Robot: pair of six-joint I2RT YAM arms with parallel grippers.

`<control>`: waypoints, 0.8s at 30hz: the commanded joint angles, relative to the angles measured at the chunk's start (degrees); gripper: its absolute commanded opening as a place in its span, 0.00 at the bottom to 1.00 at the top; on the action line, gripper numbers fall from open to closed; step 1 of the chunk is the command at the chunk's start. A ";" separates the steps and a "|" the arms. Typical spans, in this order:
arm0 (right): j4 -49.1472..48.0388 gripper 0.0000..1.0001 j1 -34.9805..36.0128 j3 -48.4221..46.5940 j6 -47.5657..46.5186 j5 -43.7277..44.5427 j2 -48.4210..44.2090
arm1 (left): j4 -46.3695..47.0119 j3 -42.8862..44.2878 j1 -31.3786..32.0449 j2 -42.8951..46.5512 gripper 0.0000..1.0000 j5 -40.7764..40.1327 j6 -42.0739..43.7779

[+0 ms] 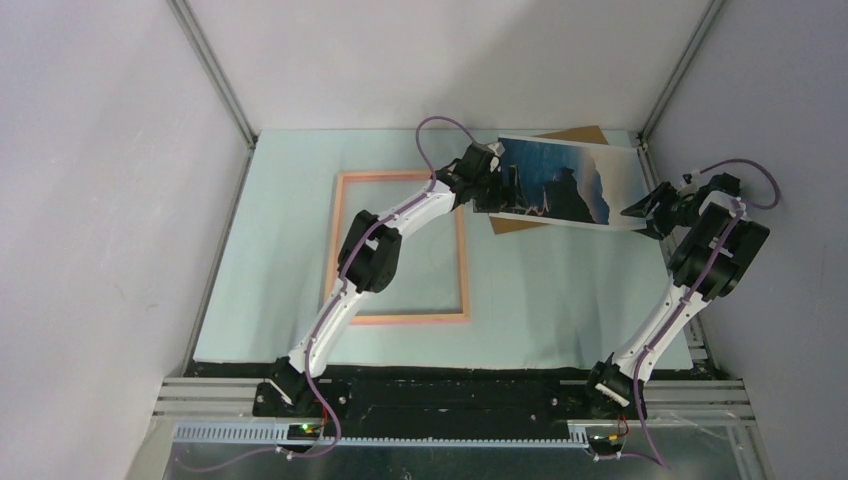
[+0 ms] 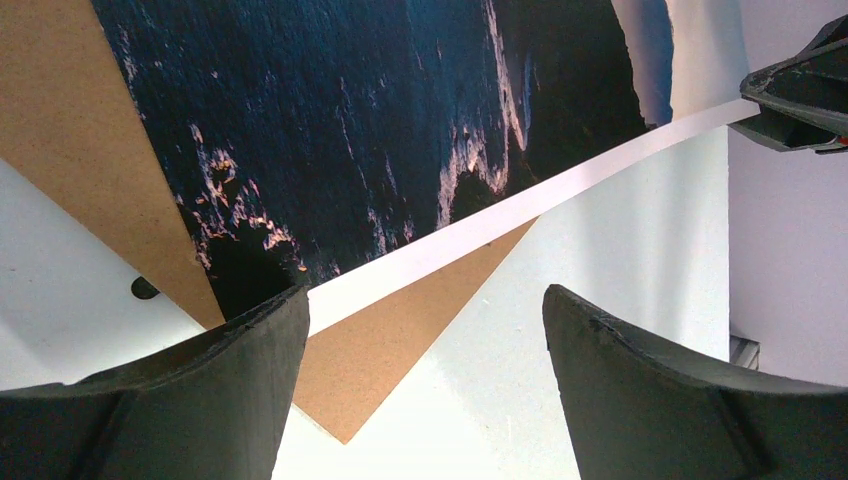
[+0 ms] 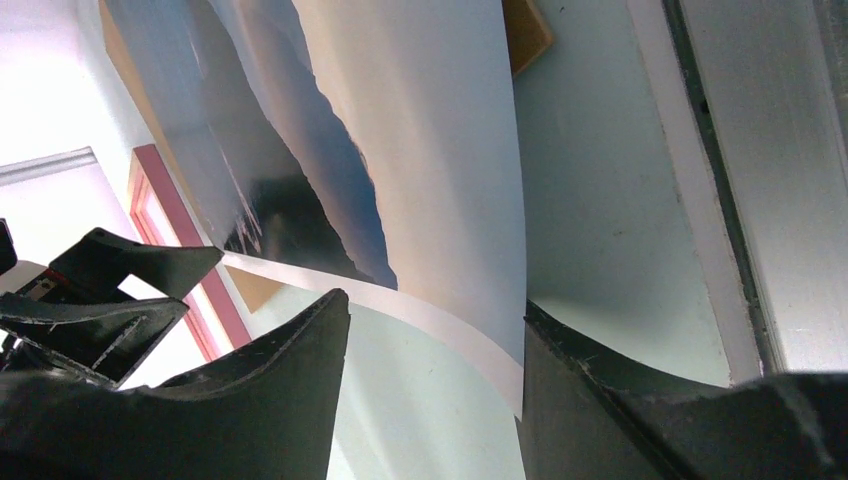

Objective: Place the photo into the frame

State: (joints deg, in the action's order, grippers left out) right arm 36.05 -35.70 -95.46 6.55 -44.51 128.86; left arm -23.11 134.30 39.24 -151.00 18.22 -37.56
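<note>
The photo point(image 1: 555, 180) lies at the far right corner of the surface point(image 1: 280, 200), picture side up, askew on the brown backing board point(image 1: 580, 134). The frame point(image 1: 400, 319) lies flat left of centre, near the photo but apart from it, and only bare surface shows inside its rails.

The left jaws stand wide apart at the photo's left edge, grasping nothing. The print's white border runs past one fingertip point(image 2: 270, 330). The right jaws are released too, spread around the photo's near right corner. The sheet bows there and seems to lean against one finger point(image 3: 600, 400).

Several things could go wrong from here:
- **Creased corner:** the bowed corner may fold if the right jaws clench on so little paper.
- **Lost grip:** the glossy sheet may slide free as it lifts.
- **Board caught:** the left jaws, closing low, could catch the board along with the print and drag both.
- **Buckled print:** uneven pulls from the two arms would probably buckle it.
- **Frame shoved:** the left arm point(image 1: 380, 245) reaches across the frame, so a low sweep might push it out of place.
</note>
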 commanded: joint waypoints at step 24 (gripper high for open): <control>-11.48 0.00 -2.20 7.50 9.52 -9.26 -7.08 | -4.79 -3.05 0.83 8.11 0.94 -1.40 3.46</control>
State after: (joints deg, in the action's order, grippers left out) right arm 25.85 -35.48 -89.38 13.89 -49.50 126.87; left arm -25.10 131.87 39.38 -148.73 18.11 -36.99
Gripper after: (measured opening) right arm 0.009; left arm 0.929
